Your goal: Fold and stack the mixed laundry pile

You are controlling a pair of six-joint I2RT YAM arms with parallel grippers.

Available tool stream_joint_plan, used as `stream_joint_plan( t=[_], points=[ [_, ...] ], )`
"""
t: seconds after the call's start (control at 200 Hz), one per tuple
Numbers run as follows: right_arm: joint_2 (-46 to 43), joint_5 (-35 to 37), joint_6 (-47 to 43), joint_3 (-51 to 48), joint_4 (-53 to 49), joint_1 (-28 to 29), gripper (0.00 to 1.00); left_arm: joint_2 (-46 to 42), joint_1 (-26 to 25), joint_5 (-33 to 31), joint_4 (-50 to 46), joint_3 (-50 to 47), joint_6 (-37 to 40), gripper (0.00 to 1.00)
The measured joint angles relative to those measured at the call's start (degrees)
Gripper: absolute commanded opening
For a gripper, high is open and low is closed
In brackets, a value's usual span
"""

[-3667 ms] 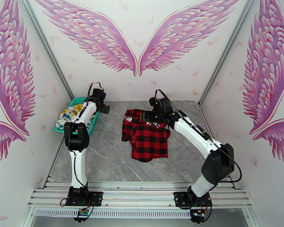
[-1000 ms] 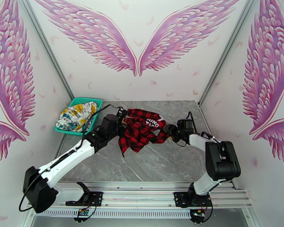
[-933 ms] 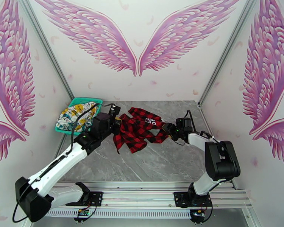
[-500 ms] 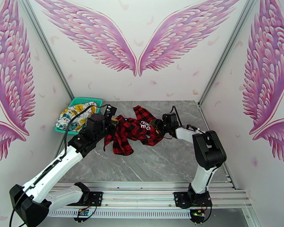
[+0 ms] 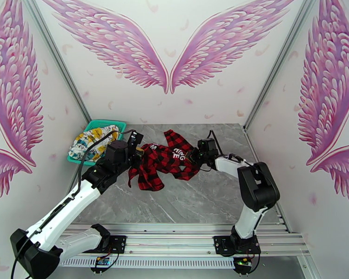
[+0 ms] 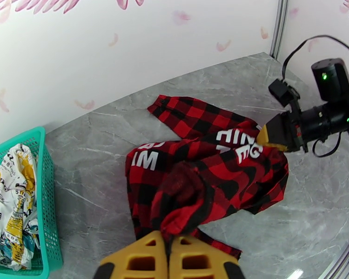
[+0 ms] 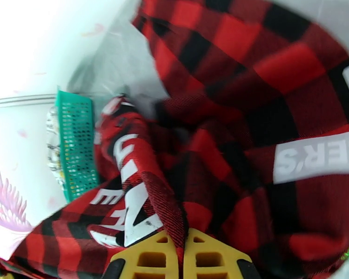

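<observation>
Together, outstretched arms, left fingers (image 6: 144, 261), right fingers (image 7: 214, 259) pinching plaid garment (image 5: 160, 159)

This looks like a small robot test booth, not a home; two white robot arms (image 5: 66, 211) are bolted to a metal rail (image 5: 174, 239) at the near edge of a grey stone-look table (image 5: 197, 201). White walls (image 5: 174, 108) close it in on three sides, joined by metal posts (image 5: 56, 56); big pink wings (image 5: 114, 43) are painted on them, like a show set.
</observation>
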Motion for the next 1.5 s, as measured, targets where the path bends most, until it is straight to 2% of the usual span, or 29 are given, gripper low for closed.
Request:
stream_joint_plan(
  t=[0.14,0.29,0.43,0.545,0.65,0.744,0.819,0.964,1.029,1.064,1.089,1.119,1.229,1.309,1.379,1.504],
  points=[
    [-15.93,6.16,-7.45,3.72,-10.54,-1.99,0.0,-7.48,0.02,5.92,-4.33,6.29,2.93,0.0],
    [-31.65,11.02,-16.06,15.21,-20.28,-1.97,0.0,-13.53,-0.15,14.05,-7.72,17.68,4.09,0.0],
    [-37.68,11.76,-22.58,29.83,-29.64,-1.64,0.0,-14.56,-0.42,18.36,-11.47,28.17,4.63,0.0],
    [-38.6,13.05,-26.71,39.98,-36.89,-1.62,0.0,-13.64,-0.46,16.65,-14.47,33.75,4.61,0.0],
    [-37.29,13.05,-29.18,44.06,-41.64,-1.6,0.0,-10.05,-0.52,12.66,-17.18,38.34,4.17,0.0],
    [-32.83,14.16,-30.53,46.8,-44.13,-1.64,0.0,-3.04,-0.22,7.17,-19.21,42.86,3.78,0.0],
    [-26.47,14.73,-31.17,47.89,-43.85,-1.88,0.0,3.69,1.9,4.2,-19.56,45.31,3.56,0.0],
    [-9.31,14.95,-31.19,49.68,-40.92,-2.34,0.0,18.78,9.09,4.7,-17.51,47.41,2.05,0.0],
    [-0.85,15.78,-31.06,49.99,-38.77,-2.38,0.21,27.41,11.69,5.07,-16.61,48.63,1.05,0.01],
    [3.69,16.44,-31.08,50.51,-38.01,-2.38,0.38,31.91,12.55,4.9,-16.31,49.88,0.59,0.13],
    [7.63,17.05,-31.23,51.28,-37.46,-2.38,0.46,35.26,13.07,4.68,-16.06,50.99,0.28,0.23],
    [11.8,17.79,-31.21,52.5,-37.42,-2.36,0.51,39.63,13.57,4.39,-15.89,52.41,0.04,0.33],
    [21.81,20.02,-31.3,54.97,-37.92,-2.36,0.62,52.39,14.62,3.54,-16.09,56.59,-1.75,0.52],
    [22.58,20.59,-31.21,52.92,-38.66,-2.36,0.66,57.42,14.71,2.89,-17.11,56.7,-2.86,0.61],
    [18.4,20.85,-31.21,46.34,-37.44,-2.36,0.67,57.99,14.47,2.1,-17.25,53.94,-4.09,0.62],
    [4.57,20.94,-30.73,27.98,-35.04,-1.73,0.66,50.86,13.49,0.79,-13.44,39.93,-6.51,0.62]
  ],
)
